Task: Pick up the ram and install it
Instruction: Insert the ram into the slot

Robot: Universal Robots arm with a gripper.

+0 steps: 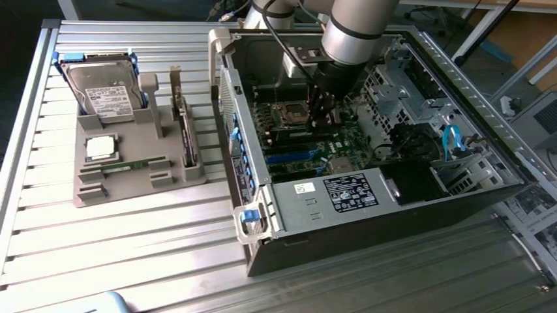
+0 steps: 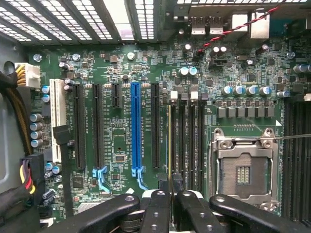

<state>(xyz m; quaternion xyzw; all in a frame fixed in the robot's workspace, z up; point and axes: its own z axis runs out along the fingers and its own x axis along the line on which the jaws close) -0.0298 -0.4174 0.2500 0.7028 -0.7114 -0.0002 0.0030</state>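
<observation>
We see the ram only edge-on in the wrist view: a thin dark sliver with a faint yellowish edge, pinched between the two black fingers of the end effector. The fingers are closed almost together on it. Its green face, chips and label cannot be made out from this angle. It sits just above the row of long memory slots, between the blue expansion slot and the open silver processor socket on the green motherboard. The exterior view gives what the wrist view cannot. The arm reaches down into the open computer case, which lies on its side on the ribbed metal surface. The end effector is low over the board beside the socket. To the exterior view's left, well apart from the case, a grey holder carries a hard drive, a square silver chip, a short green strip and an upright card.
</observation>
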